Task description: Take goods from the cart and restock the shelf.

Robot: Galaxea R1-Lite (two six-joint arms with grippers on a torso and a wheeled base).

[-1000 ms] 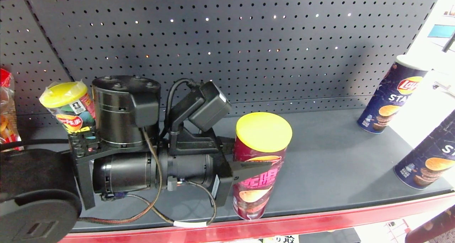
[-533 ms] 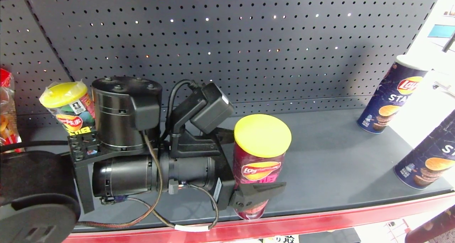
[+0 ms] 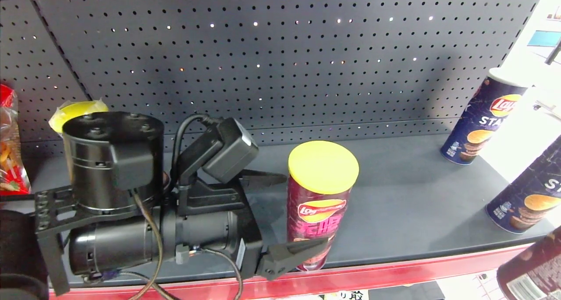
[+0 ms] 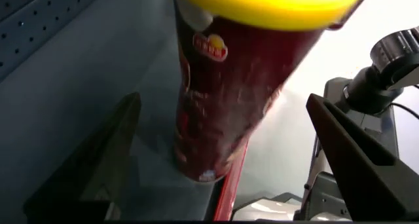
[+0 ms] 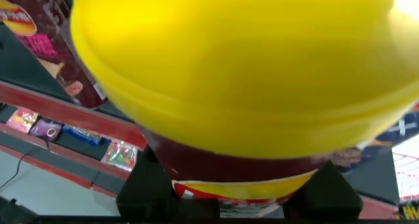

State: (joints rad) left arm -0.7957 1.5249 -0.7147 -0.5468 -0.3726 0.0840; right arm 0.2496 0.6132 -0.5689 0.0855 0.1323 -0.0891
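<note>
While looking at the lower centre of the head frame, finding the tall maroon cardboard chip can [image 3: 320, 208] with a flat yellow plastic lid [image 3: 323, 166]. Standing upright on the dark grey metal shelf board [image 3: 407, 203], just behind the red front lip [image 3: 416, 257]. Being flanked by the black left gripper [image 3: 285, 214], lying at the lower left of the frame with fingers spread wide: one finger pointing behind the can, the other pointing in front of its base. Keeping a gap on both sides in the left wrist view, so touching nothing.

Pinching a second maroon can [image 5: 249, 73] with the right gripper [image 5: 236, 188], both dark fingers pressing against its sides under a broad yellow lid. Showing this can also at the lower right corner of the head frame.

Standing at the right of the frame, well apart from the maroon one: two dark blue chip cans [image 3: 482, 116], the nearer one [image 3: 526, 194] at the front lip. Peeking from behind the arm at the left: a yellow-lidded chip can, near a red snack bag [image 3: 11, 159] at the left edge. Rising behind all: a dark perforated back panel [image 3: 307, 50].
</note>
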